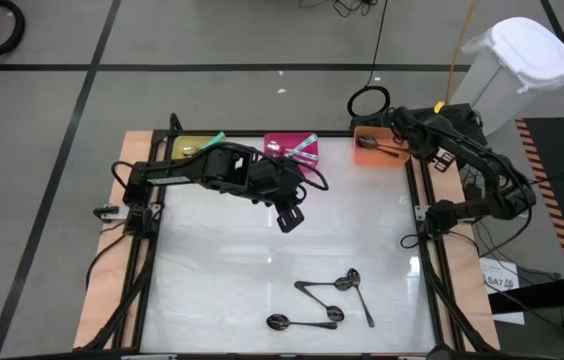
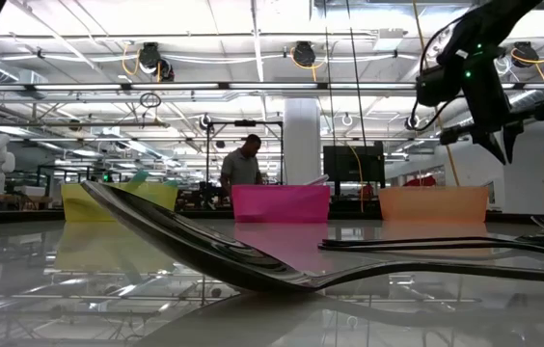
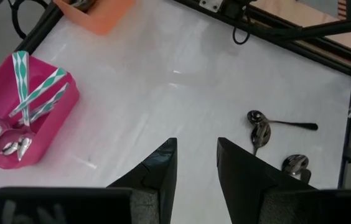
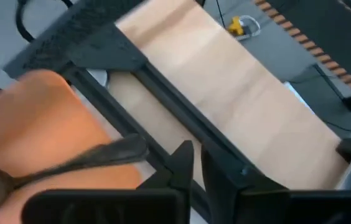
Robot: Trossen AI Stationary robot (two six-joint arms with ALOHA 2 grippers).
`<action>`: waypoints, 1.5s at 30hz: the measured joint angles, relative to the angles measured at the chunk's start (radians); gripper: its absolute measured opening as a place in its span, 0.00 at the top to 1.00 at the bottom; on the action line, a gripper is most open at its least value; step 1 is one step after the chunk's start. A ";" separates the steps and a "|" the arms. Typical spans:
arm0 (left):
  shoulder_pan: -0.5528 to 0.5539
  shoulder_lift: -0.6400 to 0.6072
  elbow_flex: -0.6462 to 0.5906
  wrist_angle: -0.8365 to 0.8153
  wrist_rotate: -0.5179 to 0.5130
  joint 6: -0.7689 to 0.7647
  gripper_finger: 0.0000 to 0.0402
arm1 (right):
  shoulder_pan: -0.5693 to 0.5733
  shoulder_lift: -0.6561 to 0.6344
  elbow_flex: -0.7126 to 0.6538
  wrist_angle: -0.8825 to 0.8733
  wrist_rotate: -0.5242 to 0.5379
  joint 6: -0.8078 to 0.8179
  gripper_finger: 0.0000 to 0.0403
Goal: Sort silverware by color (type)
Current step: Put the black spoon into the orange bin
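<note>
A grey concrete floor (image 1: 212, 40) crossed by dark tape lines surrounds the glossy white tabletop (image 1: 262, 250). At two o'clock stands a white lidded plastic bin (image 1: 517, 60). Beyond, a person (image 2: 243, 164) stands beneath bright ceiling strip lights (image 2: 156, 19).

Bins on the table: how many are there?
3, in a row along the table's far edge: a yellow bin at one end, a pink bin in the middle, an orange bin at the other end. None looks hidden.

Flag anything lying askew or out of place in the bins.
One dark spoon lies across the orange bin with its handle poking over the rim toward the right end effector. The pink bin holds its spoons loosely crossed.
</note>
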 joint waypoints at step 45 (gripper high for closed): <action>-0.008 0.000 0.000 0.000 0.000 0.001 0.72 | 0.001 0.137 0.000 0.019 -0.014 0.075 0.96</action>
